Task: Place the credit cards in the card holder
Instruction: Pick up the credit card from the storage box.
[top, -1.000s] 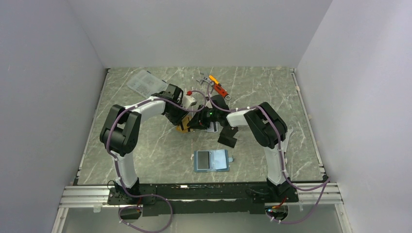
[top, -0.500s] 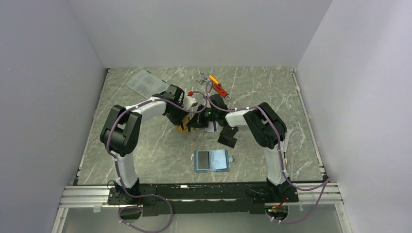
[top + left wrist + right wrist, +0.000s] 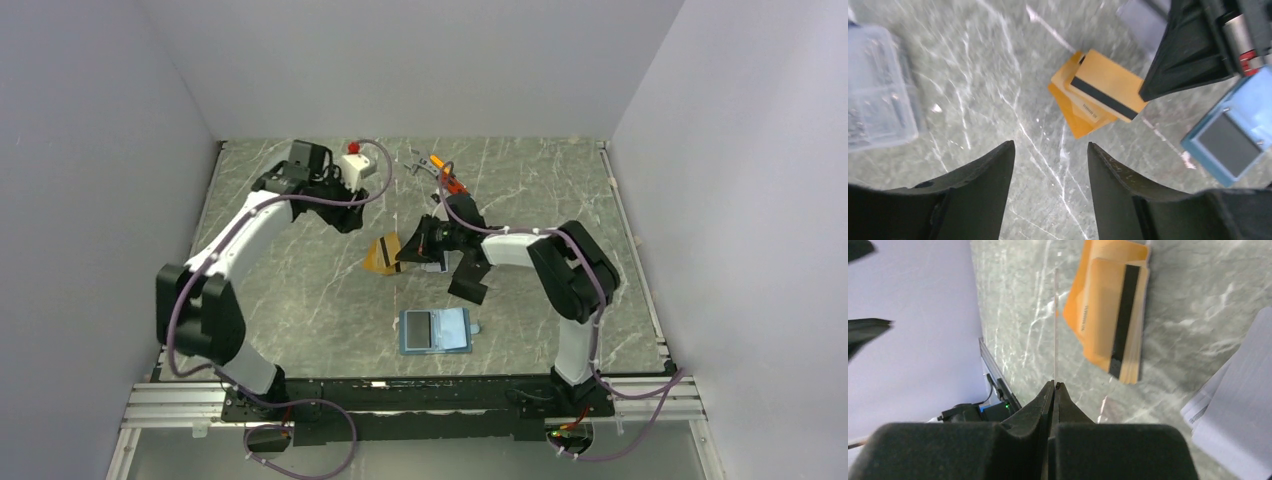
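The right gripper [image 3: 1054, 386] is clenched on one thin, rigid card [image 3: 1055, 325]. The right wrist view shows this card edge-on as a pale line, so its face colour cannot be told. It projects straight out from the fingertips, toward 9 o'clock in the top view.

The other cards [image 3: 380, 258] lie just beside it in a fanned stack near the centre of the marbled grey-green table [image 3: 300, 300]. They are flat, glossy orange-gold rectangles. The top one has a dark stripe along one long edge, and its long axis runs roughly parallel to the gripped card.

The holder [image 3: 435, 330] lies open and flat at 5 o'clock from the stack. It is teal-blue, and its long axis runs 9 to 3 o'clock.

The left gripper [image 3: 1050, 147] is released, with its dark curved fingers spread and nothing between them. It hangs at 10 o'clock from the stack.
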